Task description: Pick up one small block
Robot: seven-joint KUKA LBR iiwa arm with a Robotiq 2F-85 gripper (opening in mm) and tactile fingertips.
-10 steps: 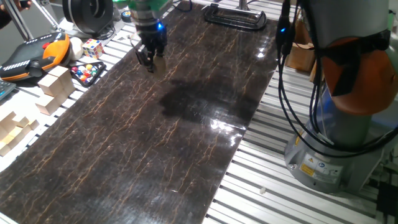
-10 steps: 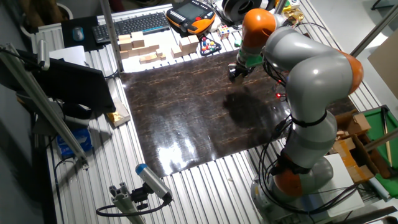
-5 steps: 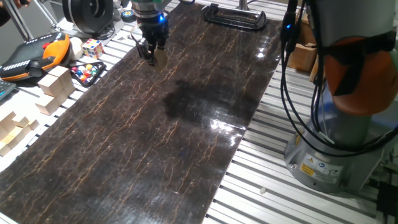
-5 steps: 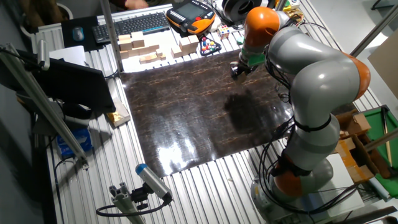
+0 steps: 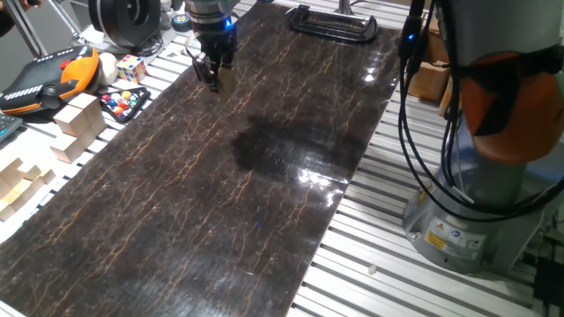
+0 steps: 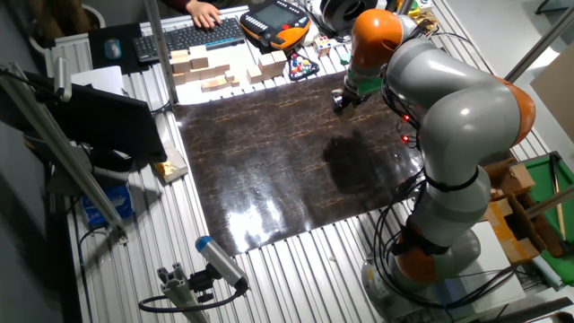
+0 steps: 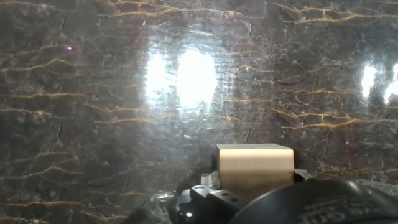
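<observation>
A dark marble-patterned sheet covers the slatted table, with larger wooden blocks at the left edge of the frame. Toward the upper left, my claw hangs above the sheet, clamped on the small block, which fills the lower centre of my hand view.
</observation>
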